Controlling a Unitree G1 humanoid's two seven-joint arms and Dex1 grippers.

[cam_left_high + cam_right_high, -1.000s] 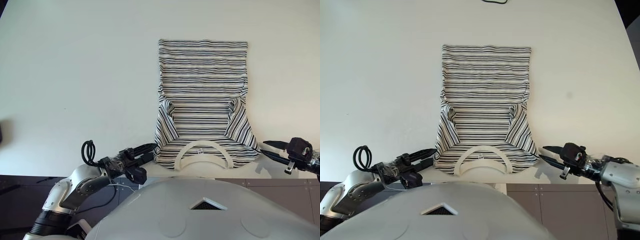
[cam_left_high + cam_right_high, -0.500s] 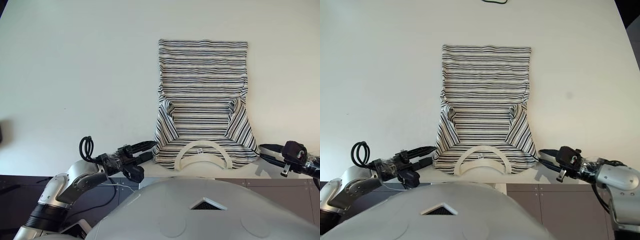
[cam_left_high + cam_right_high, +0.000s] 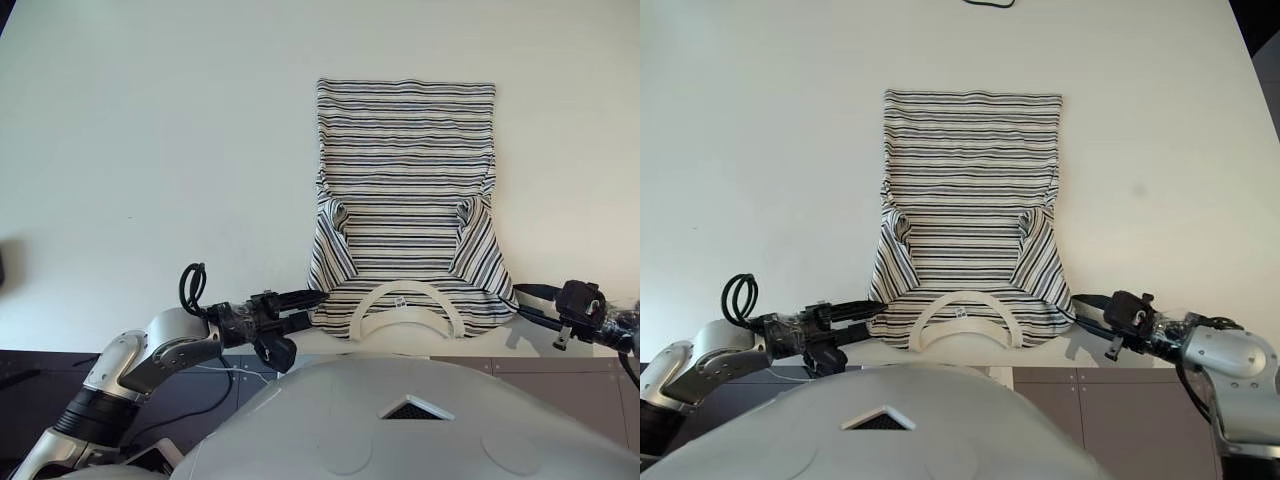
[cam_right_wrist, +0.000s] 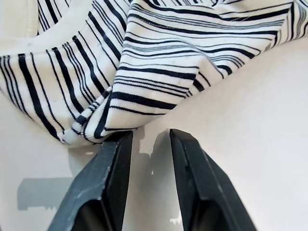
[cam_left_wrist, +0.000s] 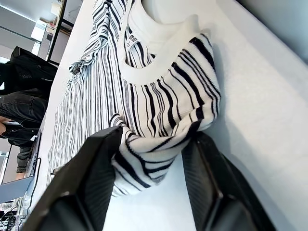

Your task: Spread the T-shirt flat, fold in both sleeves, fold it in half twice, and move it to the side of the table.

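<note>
Striped T-shirt (image 3: 405, 190) at table (image 3: 150, 150) edge; left hand (image 5: 155, 140) apart astride corner; right hand (image 4: 149, 136) apart beside corner.

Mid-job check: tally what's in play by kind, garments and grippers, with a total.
Striped T-shirt: 1
Grippers: 2 (left gripper, right gripper, one at each near corner of the shirt)
Total: 3

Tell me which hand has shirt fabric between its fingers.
The left hand: a T-shirt corner lies between its open fingers. The right hand's gap shows bare table.
</note>
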